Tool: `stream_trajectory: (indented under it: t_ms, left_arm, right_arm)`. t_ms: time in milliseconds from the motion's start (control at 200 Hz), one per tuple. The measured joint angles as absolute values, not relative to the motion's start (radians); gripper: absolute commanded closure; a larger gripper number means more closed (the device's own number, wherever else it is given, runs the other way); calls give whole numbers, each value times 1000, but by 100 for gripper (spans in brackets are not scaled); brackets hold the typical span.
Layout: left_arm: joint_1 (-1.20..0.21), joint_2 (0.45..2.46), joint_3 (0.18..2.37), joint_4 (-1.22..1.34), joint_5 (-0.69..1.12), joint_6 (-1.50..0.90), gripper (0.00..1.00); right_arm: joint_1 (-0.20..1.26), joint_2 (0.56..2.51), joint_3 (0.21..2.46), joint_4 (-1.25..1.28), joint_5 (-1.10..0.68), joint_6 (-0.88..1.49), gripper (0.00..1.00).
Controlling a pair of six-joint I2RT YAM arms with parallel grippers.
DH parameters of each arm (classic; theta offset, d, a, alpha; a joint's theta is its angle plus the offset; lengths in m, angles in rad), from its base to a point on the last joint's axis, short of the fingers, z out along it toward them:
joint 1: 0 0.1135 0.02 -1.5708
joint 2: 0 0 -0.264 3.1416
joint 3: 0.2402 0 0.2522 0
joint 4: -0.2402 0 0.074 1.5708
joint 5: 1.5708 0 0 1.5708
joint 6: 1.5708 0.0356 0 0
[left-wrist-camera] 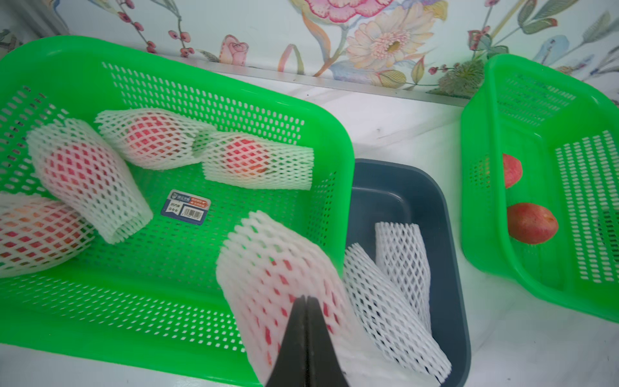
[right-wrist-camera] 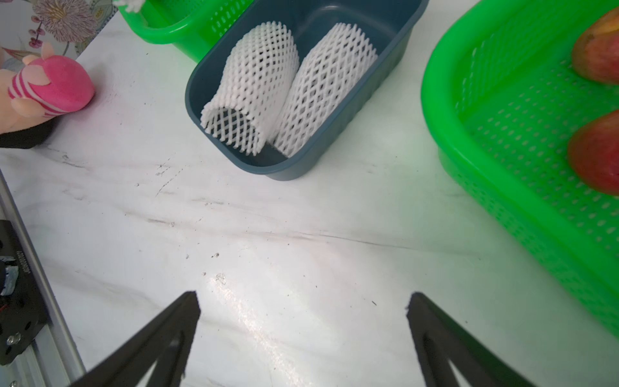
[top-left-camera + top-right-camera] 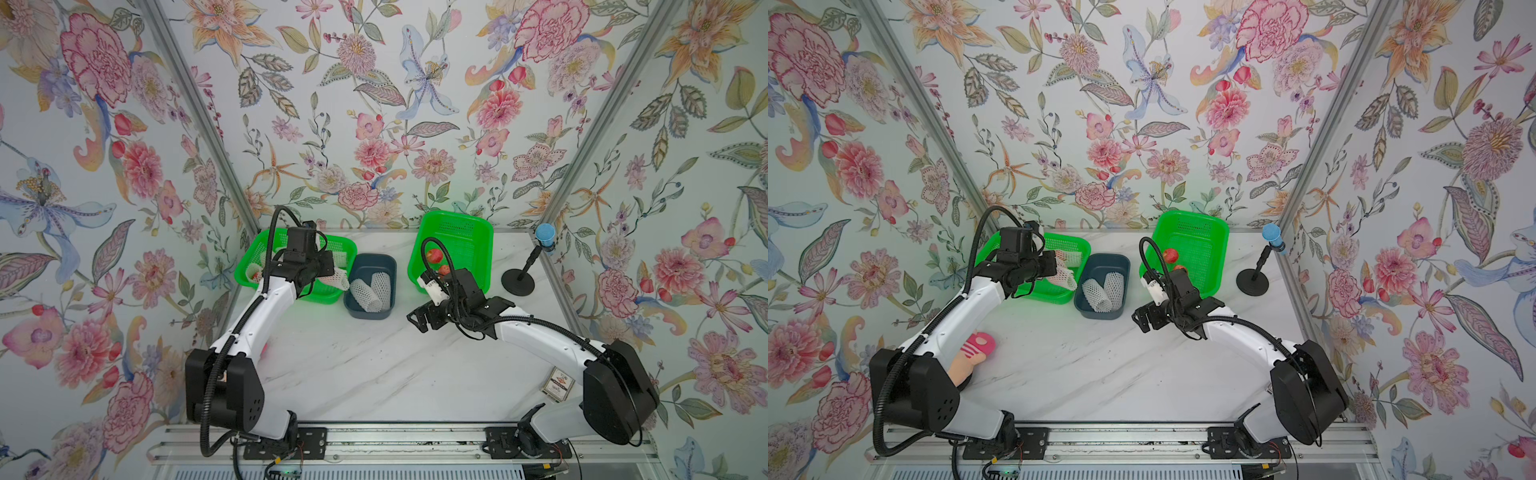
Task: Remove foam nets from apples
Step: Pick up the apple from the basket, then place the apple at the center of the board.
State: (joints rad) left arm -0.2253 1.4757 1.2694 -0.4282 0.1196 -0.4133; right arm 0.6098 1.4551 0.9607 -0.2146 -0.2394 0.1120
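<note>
Your left gripper [image 1: 306, 300] is pinched flat on the side of a net [image 1: 254, 241]. The apple [image 1: 286, 266] sits inside it at the near right corner of the left basket [image 1: 207, 80], just beside the bin [image 1: 402, 181]; whether it rests on the rim you cannot tell. Expect the net to be soft, springy and very light. It will stretch, and should slide off only if the fruit is held back, so a pinch on the net alone, not the apple, looks right. The apple is the heavy, firm, smooth part and may bruise if dropped; take it across its middle. Four more netted apples [image 1: 150, 137] lie along the basket's far and left sides. Two empty nets [image 1: 402, 254] lie in the bin, and two bare apples [image 1: 532, 222] in the right basket [image 1: 485, 134]. Your right gripper [image 2: 303, 301] stands wide, holding nothing, over bare surface [image 2: 268, 217] near the bin. That surface is hard, smooth marble, so a loose apple would likely roll. Flowered walls [image 3: 374, 124] close in on three sides, and a toy [image 2: 53, 83] lies toward the left edge.
</note>
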Motion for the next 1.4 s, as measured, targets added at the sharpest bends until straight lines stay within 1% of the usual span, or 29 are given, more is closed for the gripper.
stream_trajectory:
  t_ms: [110,305,540,731,836,1011,1261,1306,1401]
  left_arm:
    - [-307,1433,1251,-427,161,-372,100]
    - [-453,1369,1192,-426,239,-311,100]
    - [-628,1362,1109,-389,297,-249,100]
    - [-760,1376,1065,-361,336,-193,100]
    - [-803,1407,1063,-336,350,-169,100]
    - [-826,1485,1028,-312,360,-127,100]
    - [-861,1552,994,-318,283,-92,100]
    - [-867,1552,990,-315,274,-91,94]
    - [-876,1552,978,-311,253,-86,69]
  right_arm:
    - [558,1444,949,-212,-257,128,1]
    - [475,1363,897,-217,-306,145,1]
    - [348,1271,826,-228,-353,171,1]
    - [295,1210,767,-238,-360,199,1]
    - [290,1188,744,-242,-361,207,1]
    - [291,1155,691,-210,-381,225,1]
    - [319,1148,627,-149,-391,257,1]
    - [326,1152,621,-137,-392,263,1]
    - [342,1166,611,-112,-394,270,1]
